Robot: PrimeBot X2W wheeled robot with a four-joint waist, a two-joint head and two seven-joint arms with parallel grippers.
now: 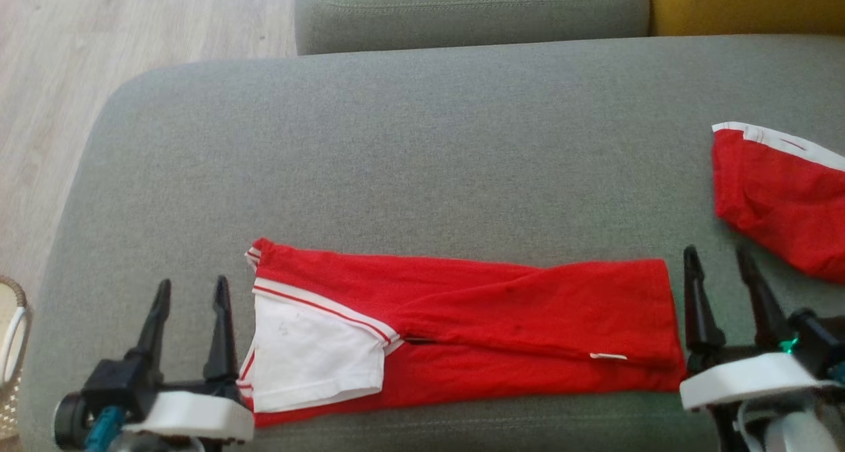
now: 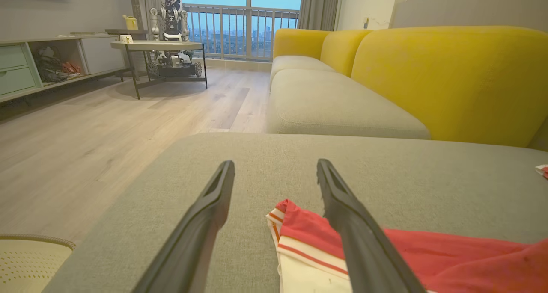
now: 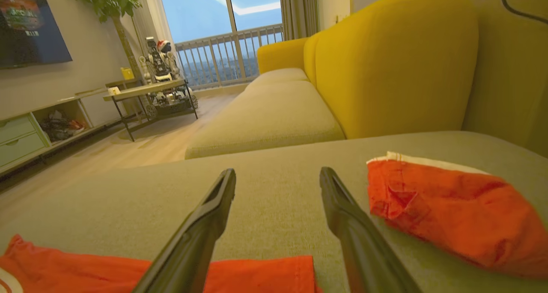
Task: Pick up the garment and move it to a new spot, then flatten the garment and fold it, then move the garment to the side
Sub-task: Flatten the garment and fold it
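My left gripper sits at the lower left of the head view. Its two long dark fingers stand well apart and point up the picture, with nothing between them. My right gripper sits at the lower right, its fingers spread just as wide and also holding nothing.

Between the two grippers lies the red cotton garment with a white panel and red-and-white striped trim. It is folded into a long, narrow band that runs left to right along the near part of a broad grey fabric sofa cushion. The white panel is at the band's left end, just beside my left gripper. The plain red end lies just beside my right gripper.

In my left wrist view, one finger crosses in front of the striped corner, and I cannot tell whether it touches the cloth. In my right wrist view, the red hem lies low between my fingers, and again I cannot tell whether there is contact.

A second red garment with a white edge lies rumpled on the same cushion at the far right, apart from the folded band. A yellow upholstered sofa back rises behind the cushion. Pale wooden floor shows to the left.
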